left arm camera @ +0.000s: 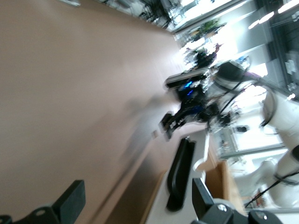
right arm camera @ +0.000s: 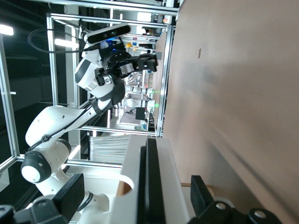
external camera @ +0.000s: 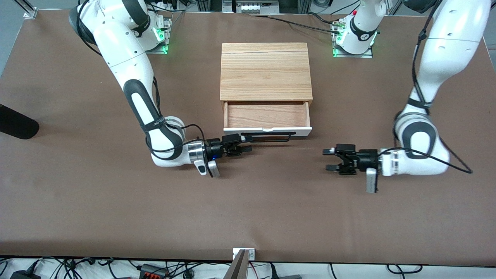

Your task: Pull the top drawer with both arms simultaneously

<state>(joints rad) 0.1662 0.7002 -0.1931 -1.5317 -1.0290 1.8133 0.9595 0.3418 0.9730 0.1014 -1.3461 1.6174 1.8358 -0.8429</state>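
Standing open: top drawer [external camera: 267, 115]; both jaws spread.

The surface [external camera: 116, 209] is a wide brown sheet, matte and plain, covering the whole work area. A light-wood cabinet [external camera: 266, 71] sits directly on it, roughly midway between the two ends and in the farther half from the front camera. Its top drawer [external camera: 267, 115] stands pulled out toward that camera, over the brown sheet. The two arm bases are bolted along the far edge, one toward each end. A dark rounded object [external camera: 17, 123] rests at the edge toward the right arm's end; what it is cannot be told.
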